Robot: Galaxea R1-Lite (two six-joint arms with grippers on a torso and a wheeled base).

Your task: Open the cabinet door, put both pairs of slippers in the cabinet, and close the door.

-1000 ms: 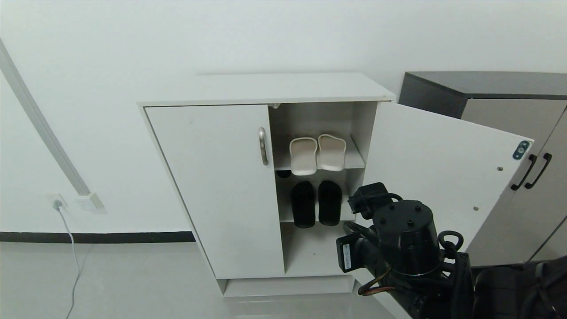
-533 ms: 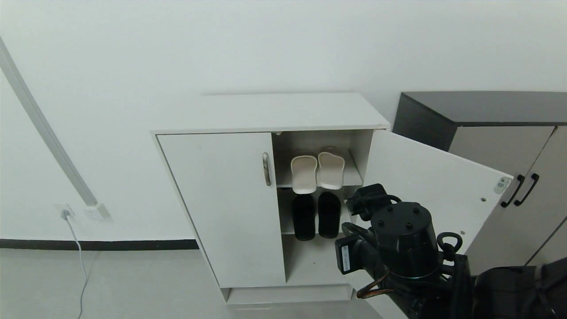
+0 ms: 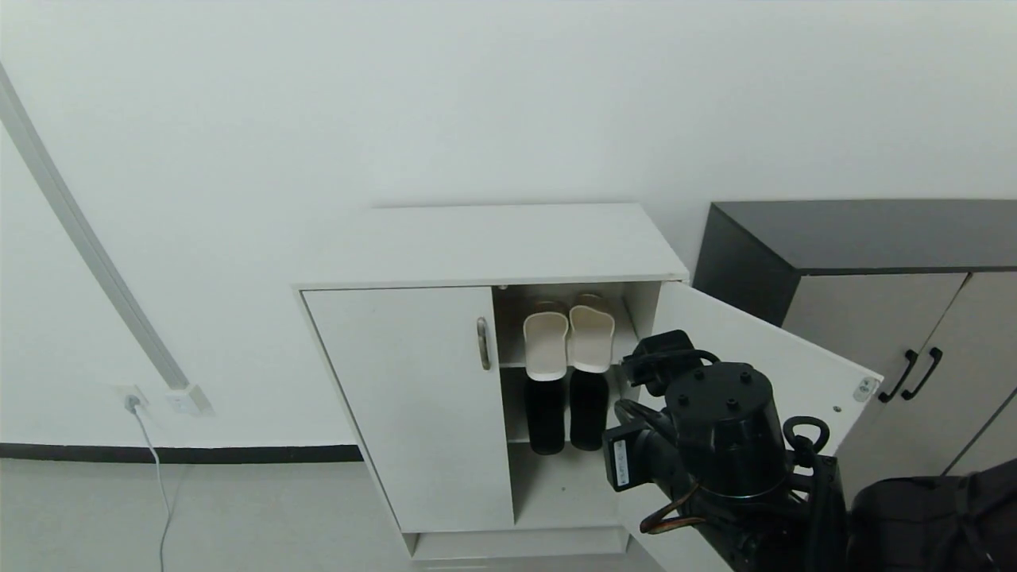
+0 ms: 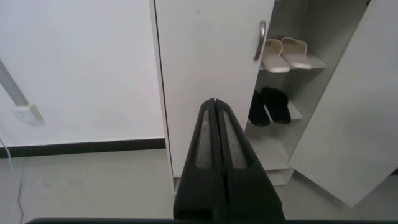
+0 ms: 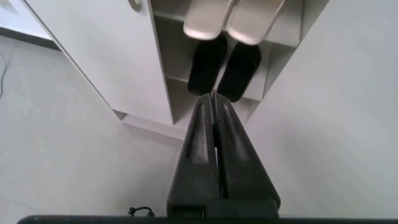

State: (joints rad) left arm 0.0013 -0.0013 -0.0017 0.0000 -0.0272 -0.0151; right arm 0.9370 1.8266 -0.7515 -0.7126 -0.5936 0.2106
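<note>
cream slippers (image 3: 547, 343) and black slippers (image 3: 547, 417) are in, left gripper (image 4: 214, 106) and right gripper (image 5: 213, 99) pinched together empty, cabinet door (image 3: 810, 381) not closed yet

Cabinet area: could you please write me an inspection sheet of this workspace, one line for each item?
Surface: grey floor, bare in front of the cabinet.
Job's things: right door open, left door shut; beige slippers on the upper shelf, black slippers on the shelf below, both pairs side by side.
Clutter: nothing seen.
Grippers: left gripper and right gripper both shut, nothing held, only the left one away from the cabinet.
Cables: grey cable hangs from the wall socket down to the floor, left of the cabinet.
Surroundings: white wall with a slanted conduit; dark-topped cabinet on the right, doors shut.
</note>
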